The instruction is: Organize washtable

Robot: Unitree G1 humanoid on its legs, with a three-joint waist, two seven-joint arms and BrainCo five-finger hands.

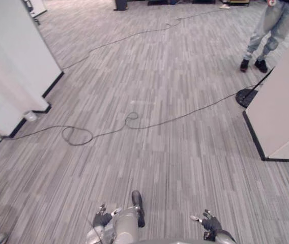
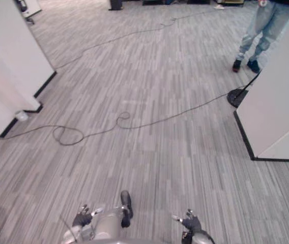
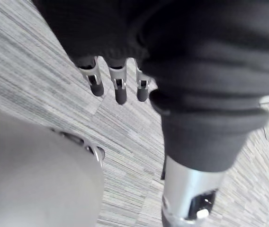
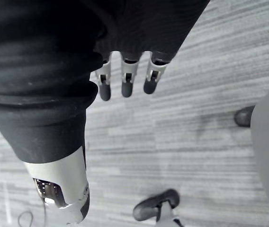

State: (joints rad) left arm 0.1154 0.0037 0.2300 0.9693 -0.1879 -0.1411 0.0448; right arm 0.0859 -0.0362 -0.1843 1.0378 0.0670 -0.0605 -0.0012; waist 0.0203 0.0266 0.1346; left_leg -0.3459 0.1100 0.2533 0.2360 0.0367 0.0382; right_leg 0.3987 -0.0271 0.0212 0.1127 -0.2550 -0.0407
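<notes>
I've got my left hand [image 2: 83, 217] and right hand [image 2: 190, 222] low at the near edge, over grey striped carpet [image 2: 154, 127]. A small white cup [image 2: 21, 116] sits by the left partition [image 2: 7, 66] and a black round base [image 2: 234, 97] beside the right partition [image 2: 282, 101]. A person [image 2: 259, 30] stands beyond it.

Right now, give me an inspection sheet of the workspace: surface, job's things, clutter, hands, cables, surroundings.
Surface: grey striped carpet floor.
Job's things: nothing seen.
Clutter: small white cup at the foot of the left partition.
Hands: left hand and right hand open, empty.
Cables: thin dark cable loops across the floor toward a round black base.
Surroundings: white left partition and right partition; person standing far right.
</notes>
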